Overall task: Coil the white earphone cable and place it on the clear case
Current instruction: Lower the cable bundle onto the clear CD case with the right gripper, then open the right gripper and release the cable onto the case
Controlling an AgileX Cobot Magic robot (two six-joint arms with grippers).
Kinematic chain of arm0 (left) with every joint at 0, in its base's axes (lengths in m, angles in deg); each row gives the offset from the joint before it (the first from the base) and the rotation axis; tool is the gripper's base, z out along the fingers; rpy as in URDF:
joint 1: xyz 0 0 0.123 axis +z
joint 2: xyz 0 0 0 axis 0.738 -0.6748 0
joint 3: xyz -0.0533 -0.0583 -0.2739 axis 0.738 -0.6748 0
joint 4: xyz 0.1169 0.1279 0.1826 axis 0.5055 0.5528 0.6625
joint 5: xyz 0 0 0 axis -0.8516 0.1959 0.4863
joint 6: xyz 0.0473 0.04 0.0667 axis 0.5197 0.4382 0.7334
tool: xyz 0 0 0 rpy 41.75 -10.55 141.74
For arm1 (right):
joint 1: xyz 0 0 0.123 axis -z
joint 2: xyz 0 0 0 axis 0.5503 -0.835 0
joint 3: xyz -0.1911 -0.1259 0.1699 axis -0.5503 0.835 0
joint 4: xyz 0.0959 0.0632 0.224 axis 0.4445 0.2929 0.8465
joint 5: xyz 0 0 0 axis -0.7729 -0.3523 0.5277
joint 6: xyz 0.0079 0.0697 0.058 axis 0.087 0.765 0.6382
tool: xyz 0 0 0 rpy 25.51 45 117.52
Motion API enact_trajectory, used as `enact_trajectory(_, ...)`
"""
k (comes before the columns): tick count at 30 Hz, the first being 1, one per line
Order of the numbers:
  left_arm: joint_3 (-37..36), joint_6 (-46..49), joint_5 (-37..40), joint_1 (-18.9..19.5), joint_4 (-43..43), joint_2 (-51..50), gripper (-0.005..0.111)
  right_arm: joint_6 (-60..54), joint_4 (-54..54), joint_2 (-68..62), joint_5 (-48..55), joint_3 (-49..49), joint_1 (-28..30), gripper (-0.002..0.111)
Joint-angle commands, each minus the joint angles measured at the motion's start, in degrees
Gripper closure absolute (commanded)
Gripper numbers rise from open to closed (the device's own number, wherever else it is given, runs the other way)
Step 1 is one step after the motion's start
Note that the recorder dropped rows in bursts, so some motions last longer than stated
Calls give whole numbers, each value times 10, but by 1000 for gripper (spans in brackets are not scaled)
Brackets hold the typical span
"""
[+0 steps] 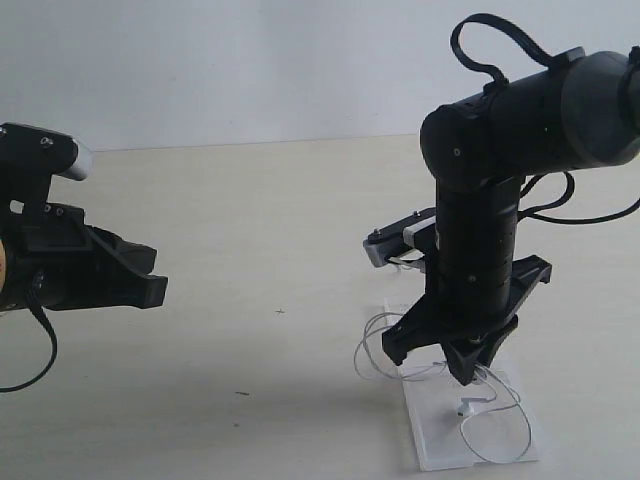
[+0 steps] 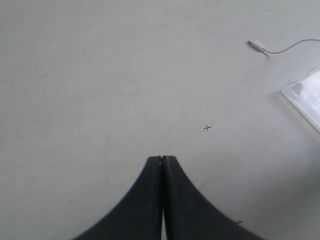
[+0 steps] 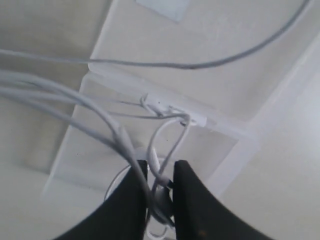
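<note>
The white earphone cable [image 1: 362, 350] hangs in loose loops from my right gripper [image 1: 432, 362], which hovers just over the clear case [image 1: 440, 440]. In the right wrist view the right gripper [image 3: 160, 166] is shut on several cable strands [image 3: 117, 131] and an earbud [image 3: 161, 196], above the case's hinge [image 3: 200, 120]. Another earbud [image 1: 468, 407] and a wide loop lie on the case. My left gripper [image 1: 152, 285] is far to the left, shut and holding nothing [image 2: 162, 159]. The cable's plug [image 2: 257, 46] lies on the table beyond the case's corner [image 2: 305, 97].
The tabletop is pale beige with a small pencilled cross [image 2: 207, 128] between the two arms. A white square sticker [image 3: 165, 7] shows inside the far half of the case. A white wall stands behind the table.
</note>
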Motion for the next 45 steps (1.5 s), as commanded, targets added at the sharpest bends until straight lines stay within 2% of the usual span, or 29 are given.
enact_trajectory(1, -2, -4, 1, 1, -2, 1, 107, -13, -6, -8, -33, 20, 3, 108)
enact_trajectory(9, -2, -4, 1, 1, -2, 1, 107, -17, -11, -8, -97, 55, 3, 108)
enact_trajectory(18, -2, -5, -3, 1, -2, 1, 107, 5, -35, -8, -104, 61, 3, 108)
enact_trajectory(20, -2, -5, -3, 1, -2, 1, 107, 9, -37, -8, -93, 61, 3, 104)
enact_trajectory(28, -2, -5, -3, 1, -2, 1, 107, 7, -37, -6, -78, 61, 3, 71)
enact_trajectory(31, -2, -5, -3, 1, -2, 1, 107, 7, -35, -6, -72, 61, 3, 63)
enact_trajectory(37, -2, -5, -3, 1, -2, 1, 107, -4, -35, -6, -23, 61, 3, 58)
enact_trajectory(45, -2, -5, -3, 1, -2, 1, 107, -27, -36, 57, -53, 61, 2, 58)
